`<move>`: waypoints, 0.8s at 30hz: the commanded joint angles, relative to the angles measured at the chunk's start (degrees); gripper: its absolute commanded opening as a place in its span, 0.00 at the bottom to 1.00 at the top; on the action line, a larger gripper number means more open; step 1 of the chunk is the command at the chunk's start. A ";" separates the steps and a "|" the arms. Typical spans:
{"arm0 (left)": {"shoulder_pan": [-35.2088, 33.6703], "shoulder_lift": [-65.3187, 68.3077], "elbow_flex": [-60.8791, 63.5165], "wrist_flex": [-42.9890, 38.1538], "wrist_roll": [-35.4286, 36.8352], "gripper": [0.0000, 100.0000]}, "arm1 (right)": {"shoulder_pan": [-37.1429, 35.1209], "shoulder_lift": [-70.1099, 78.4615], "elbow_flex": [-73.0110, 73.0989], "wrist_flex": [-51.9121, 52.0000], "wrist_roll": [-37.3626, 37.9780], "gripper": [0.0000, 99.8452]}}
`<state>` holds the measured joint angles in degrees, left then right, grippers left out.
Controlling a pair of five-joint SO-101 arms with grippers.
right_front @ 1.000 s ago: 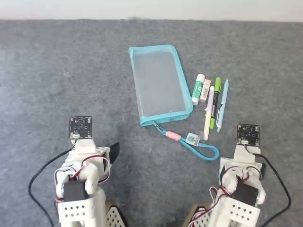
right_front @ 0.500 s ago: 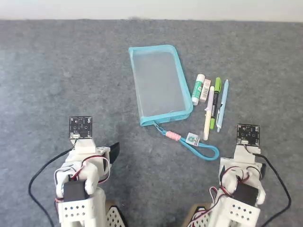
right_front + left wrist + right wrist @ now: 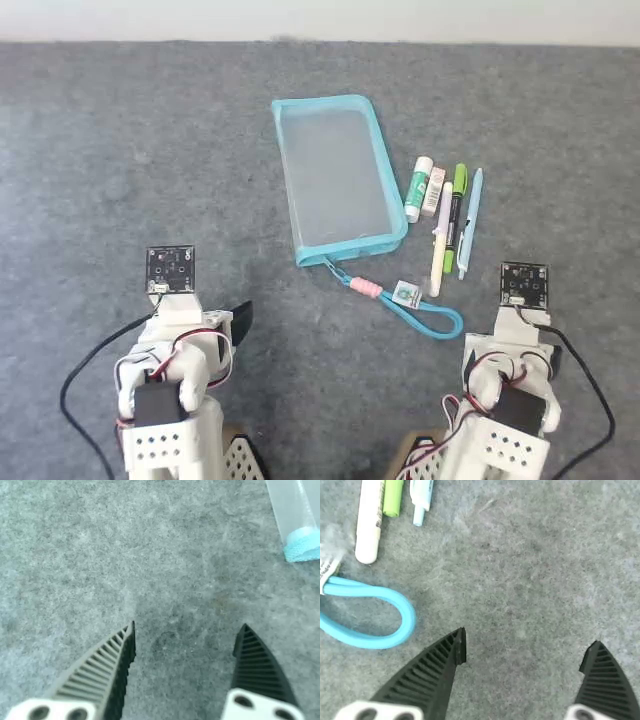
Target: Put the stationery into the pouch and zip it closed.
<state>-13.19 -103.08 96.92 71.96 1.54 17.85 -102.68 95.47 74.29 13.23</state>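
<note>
High view: pens (image 3: pixel 452 225) lie end-on just ahead of the right pincer (image 3: pixel 528 637), nearer it than the left pincer (image 3: pixel 188 625); both stand released, empty.

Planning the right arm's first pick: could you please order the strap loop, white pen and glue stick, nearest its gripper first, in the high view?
1. strap loop, beside the right gripper.
2. white pen, ahead.
3. glue stick, beside the pouch.

pouch (image 3: pixel 301 549) mostly cut off; white pen (image 3: pixel 370 520) cropped; tag (image 3: pixel 327 562) blurred
</note>
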 commanded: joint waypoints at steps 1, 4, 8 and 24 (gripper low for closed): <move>0.18 -0.97 -0.48 0.26 -0.53 0.30 | 0.22 -1.10 0.97 0.48 -0.26 0.36; 0.18 -0.97 -0.48 0.26 -0.53 0.30 | -0.13 -1.19 0.97 0.40 -0.62 0.36; 0.18 -0.97 -0.48 0.26 -0.53 0.30 | -4.09 -1.01 0.97 0.48 -0.62 0.36; 0.18 -0.97 -0.48 0.26 -0.53 0.30 | -9.01 -1.19 -3.25 -15.16 13.19 0.36</move>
<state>-13.19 -103.08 96.92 71.96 1.54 5.54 -102.68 95.38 63.82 19.21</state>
